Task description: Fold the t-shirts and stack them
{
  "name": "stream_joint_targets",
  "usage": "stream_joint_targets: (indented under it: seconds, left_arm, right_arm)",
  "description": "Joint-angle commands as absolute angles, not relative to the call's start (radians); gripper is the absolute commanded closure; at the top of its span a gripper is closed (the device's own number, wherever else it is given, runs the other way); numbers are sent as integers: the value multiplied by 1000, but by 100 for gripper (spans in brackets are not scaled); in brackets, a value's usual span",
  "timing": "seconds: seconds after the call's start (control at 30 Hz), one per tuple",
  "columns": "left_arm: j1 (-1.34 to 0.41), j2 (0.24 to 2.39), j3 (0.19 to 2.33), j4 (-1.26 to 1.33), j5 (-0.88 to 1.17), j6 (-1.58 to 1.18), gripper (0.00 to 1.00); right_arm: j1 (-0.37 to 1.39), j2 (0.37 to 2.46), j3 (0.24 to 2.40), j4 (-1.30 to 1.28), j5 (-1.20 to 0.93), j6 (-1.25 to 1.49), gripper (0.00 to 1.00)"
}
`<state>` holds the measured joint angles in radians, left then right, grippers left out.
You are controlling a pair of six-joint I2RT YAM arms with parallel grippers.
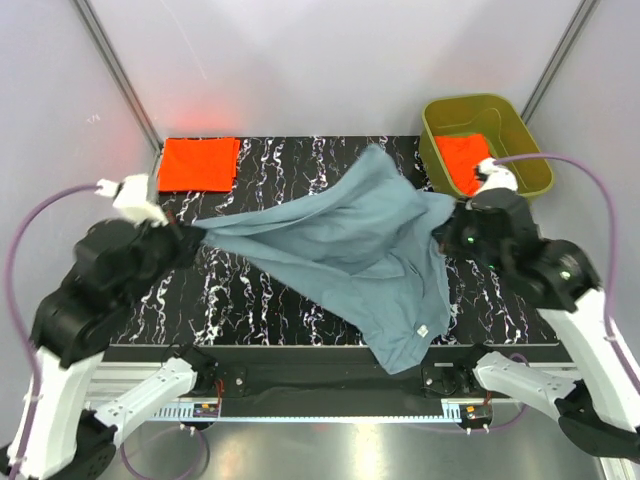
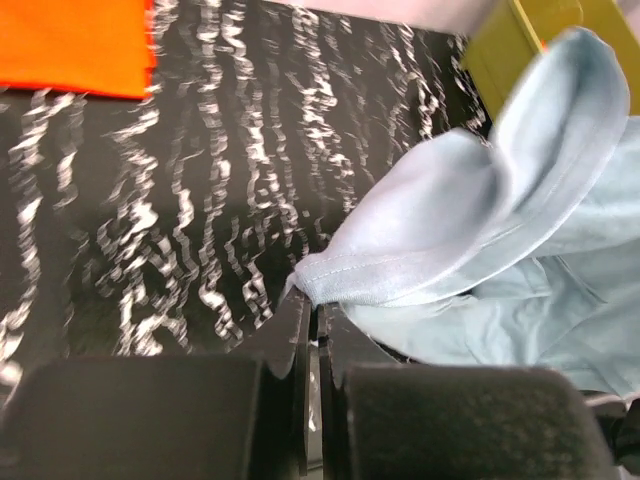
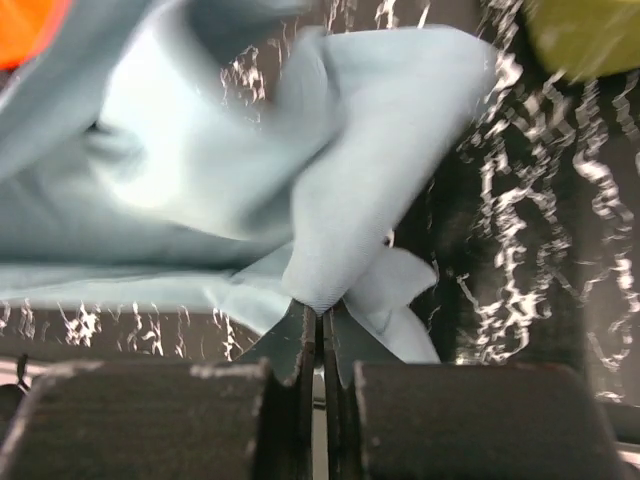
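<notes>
A large blue-grey t-shirt (image 1: 345, 240) hangs stretched between both arms above the black marbled table (image 1: 270, 300). My left gripper (image 1: 190, 235) is shut on the shirt's left hem edge (image 2: 340, 280), seen pinched at the fingertips (image 2: 300, 320). At the shirt's right side, my right gripper (image 1: 447, 222) is shut on a fold of the cloth (image 3: 330, 260). The shirt's lower part droops over the table's near edge. A folded orange-red t-shirt (image 1: 198, 163) lies flat at the back left. Another orange-red t-shirt (image 1: 462, 160) sits in the tub.
An olive-green plastic tub (image 1: 525, 140) stands at the back right corner, just behind my right arm. Grey walls close the back and sides. The table's near edge has a metal rail (image 1: 320, 400).
</notes>
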<state>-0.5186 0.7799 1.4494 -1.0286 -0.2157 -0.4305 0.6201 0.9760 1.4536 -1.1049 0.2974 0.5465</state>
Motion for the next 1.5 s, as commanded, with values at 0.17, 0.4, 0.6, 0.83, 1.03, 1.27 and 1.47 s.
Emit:
stream_joint_targets:
  seconds: [0.17, 0.4, 0.6, 0.83, 1.03, 1.27, 1.47]
  left_arm:
    - [-514, 582, 1528, -1198, -382, -541, 100]
    - [-517, 474, 1516, -1293, -419, -623, 100]
    - [-534, 524, 1448, -1235, -501, -623, 100]
    - [-537, 632, 1277, -1177, -564, -733, 98]
    - [-525, 758, 1177, -1256, -615, -877, 89]
    - [-514, 770, 1177, -1344, -591, -957, 38]
    - [-511, 703, 1149, -1327, -522, -902, 1]
  right_arm:
    - [621, 896, 1698, -1223, 400, 512, 100]
    - [621, 807, 1750, -1206, 432, 489, 100]
    - [620, 1007, 1762, -956, 526, 293, 100]
    - [534, 1362, 1923, -833, 461, 135, 100]
    - [353, 1755, 2098, -864, 146, 169, 100]
    - [314, 2228, 2845, -1066, -58, 293, 77]
    - [365, 2185, 2555, -1244, -191, 364, 15]
